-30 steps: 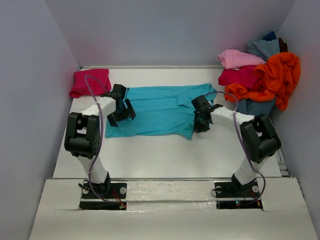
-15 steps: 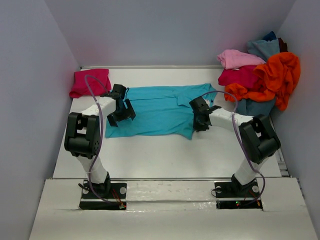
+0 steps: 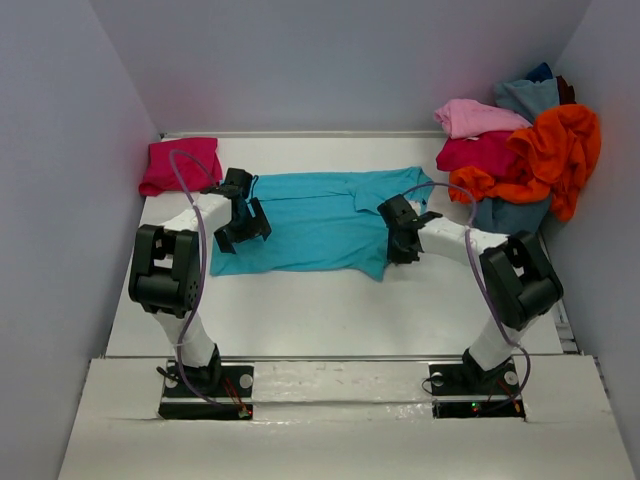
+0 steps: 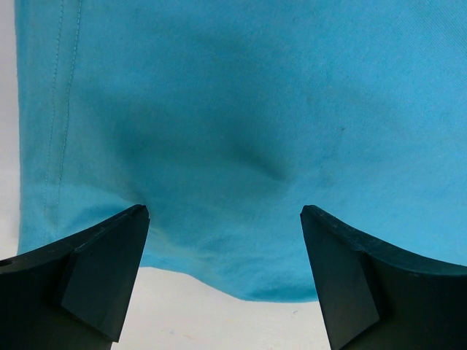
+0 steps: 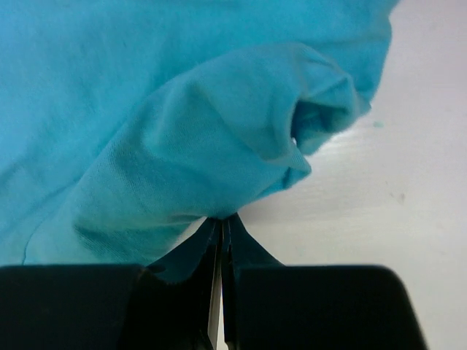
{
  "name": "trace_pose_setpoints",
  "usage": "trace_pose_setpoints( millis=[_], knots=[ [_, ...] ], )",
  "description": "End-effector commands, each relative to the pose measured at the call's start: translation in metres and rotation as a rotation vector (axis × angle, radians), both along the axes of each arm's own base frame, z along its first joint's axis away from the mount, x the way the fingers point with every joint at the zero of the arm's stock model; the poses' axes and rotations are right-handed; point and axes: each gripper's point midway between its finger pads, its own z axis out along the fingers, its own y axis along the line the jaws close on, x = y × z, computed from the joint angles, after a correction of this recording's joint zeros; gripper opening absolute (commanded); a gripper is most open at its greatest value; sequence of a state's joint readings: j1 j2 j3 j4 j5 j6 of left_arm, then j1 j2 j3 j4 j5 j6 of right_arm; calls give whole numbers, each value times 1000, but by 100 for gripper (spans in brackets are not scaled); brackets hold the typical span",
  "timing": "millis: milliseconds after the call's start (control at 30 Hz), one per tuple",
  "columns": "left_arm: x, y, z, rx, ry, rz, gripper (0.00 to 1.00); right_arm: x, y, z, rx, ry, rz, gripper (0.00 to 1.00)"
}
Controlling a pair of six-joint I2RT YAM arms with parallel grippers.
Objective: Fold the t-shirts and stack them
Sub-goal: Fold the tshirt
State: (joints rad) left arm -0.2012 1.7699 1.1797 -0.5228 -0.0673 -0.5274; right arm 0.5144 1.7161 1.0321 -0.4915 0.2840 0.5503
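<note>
Step in hand, as judged: a later fold of the bright turquoise cloth t-shirt, not yet stacked. Lies spread across the middle of the white table, long axis from 9 to 3 o'clock, mostly flat, rumpled at its 4 o'clock corner.

State of right pincer: clenched, tips pressed together on a bunched fold of that shirt at the 4 o'clock corner, with cloth gathered into the tips in the wrist view. Judged a grip on fabric; cannot tell depth of bite.

State of left pincer: released, standing wide over the shirt's 8 o'clock end, close to a hem corner, straddling cloth without holding any. Shallow dimple in the fabric between the fingers.

Elsewhere: a folded magenta-pink cloth shirt at the table's 10 o'clock corner, apart from the turquoise one; a loose heap of unfolded shirts in orange, light pink, crimson and dusty blue at 2 o'clock, against the wall.

Next move, as judged: calls for lowering and closing the left pincer on the hem for an even lift of both ends, then carrying the near edge toward 12 o'clock over the far half. Risk of dragging and twisting with a one-sided lift. Afterwards, presumably transfer onto the magenta-pink shirt at 10 o'clock.
</note>
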Motion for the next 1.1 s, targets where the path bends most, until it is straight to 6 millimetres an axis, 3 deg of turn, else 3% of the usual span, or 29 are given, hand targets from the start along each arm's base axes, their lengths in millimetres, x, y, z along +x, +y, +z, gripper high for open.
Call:
trace_pose_setpoints(
  millis=[0, 167, 400, 767, 867, 1067],
  knots=[
    [0, 1, 7, 7, -13, -17, 97, -17, -7, 32, 8, -13, -51, 7],
    [1, 0, 4, 7, -8, -21, 97, -37, -17, 72, 33, -54, -83, 7],
    [2, 0, 1, 8, -4, -25, 97, -54, -26, 95, 53, -61, -107, 7],
    [-9, 8, 6, 39, 12, 8, 97, -60, -29, 93, 36, -27, -102, 7],
    [-14, 12, 22, 39, -35, 51, 98, -62, -28, 90, 43, -28, -100, 7],
    [-33, 23, 30, 66, -45, 104, 98, -63, -24, 83, 54, -9, -91, 7]
  ],
)
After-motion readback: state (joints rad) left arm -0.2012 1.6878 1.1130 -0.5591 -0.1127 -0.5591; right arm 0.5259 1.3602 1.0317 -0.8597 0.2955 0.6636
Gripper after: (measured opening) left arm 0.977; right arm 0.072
